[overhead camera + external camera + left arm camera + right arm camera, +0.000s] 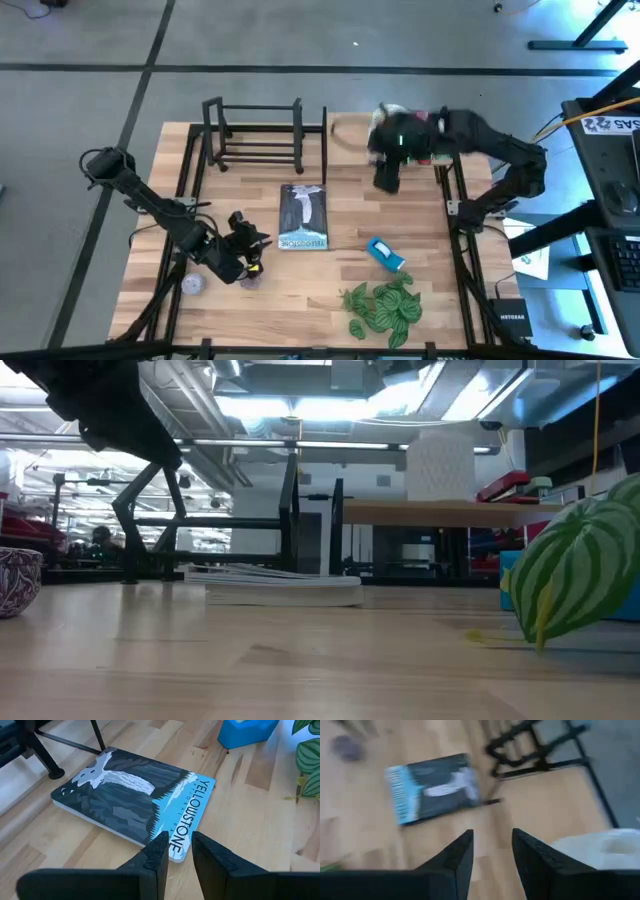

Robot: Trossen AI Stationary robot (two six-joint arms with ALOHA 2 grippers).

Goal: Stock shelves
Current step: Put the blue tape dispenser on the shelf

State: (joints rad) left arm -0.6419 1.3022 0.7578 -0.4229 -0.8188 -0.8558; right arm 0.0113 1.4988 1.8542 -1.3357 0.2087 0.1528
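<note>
Left hand (262, 240) near book (303, 217); bowl (191, 285) beside.

Wooden table (440, 300) carries rack (255, 135), book (303, 216), leaves (385, 308).

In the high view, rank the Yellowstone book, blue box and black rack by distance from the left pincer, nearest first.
From the left pincer:
1. Yellowstone book, just beside it, table centre.
2. Black rack, at the far edge.
3. Blue box, past the book toward the right arm's side.
</note>
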